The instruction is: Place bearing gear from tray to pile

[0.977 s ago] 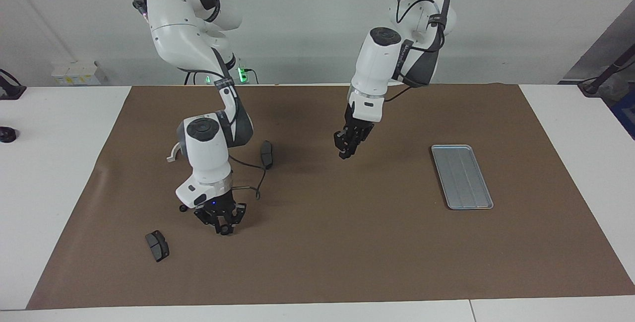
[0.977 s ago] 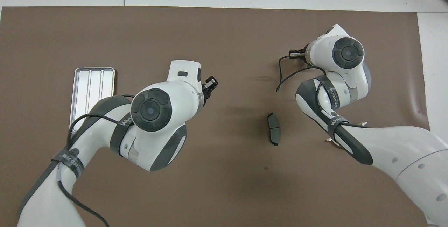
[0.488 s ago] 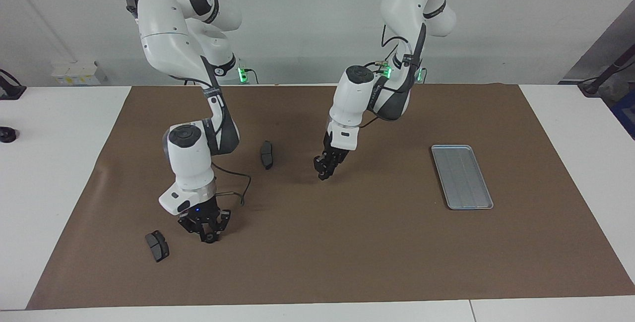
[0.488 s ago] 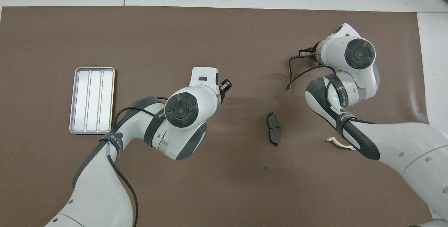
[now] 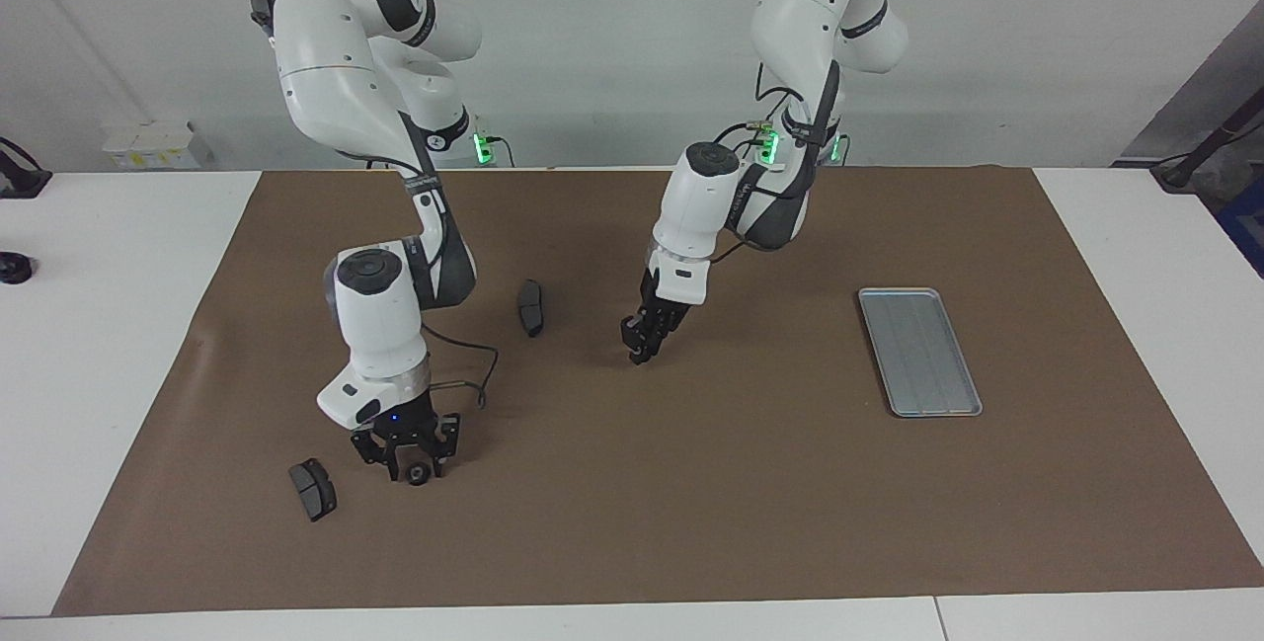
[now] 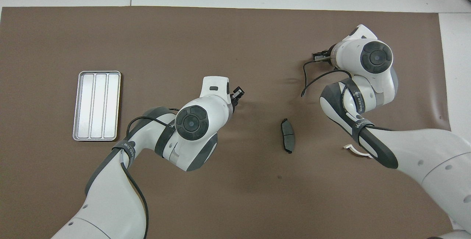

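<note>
Silver tray (image 5: 920, 352) sits bare; the job looks far from done.
Right gripper (image 5: 416, 469) parts round a black gear (image 5: 419, 474) at the mat; left gripper (image 5: 639, 349) hovers mid-table, fingers unreadable.

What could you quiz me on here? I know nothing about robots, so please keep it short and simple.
1. True or false: the tray has a gear lying in it.
2. What small thing sits at the tips of the right gripper? A: a black gear. B: a screw. C: a coin.
3. How many dark brake pads lie on the brown mat in the facing view?

Key: 1 false, the tray is empty. 2 A. 3 two, one of them close beside the right gripper.
</note>
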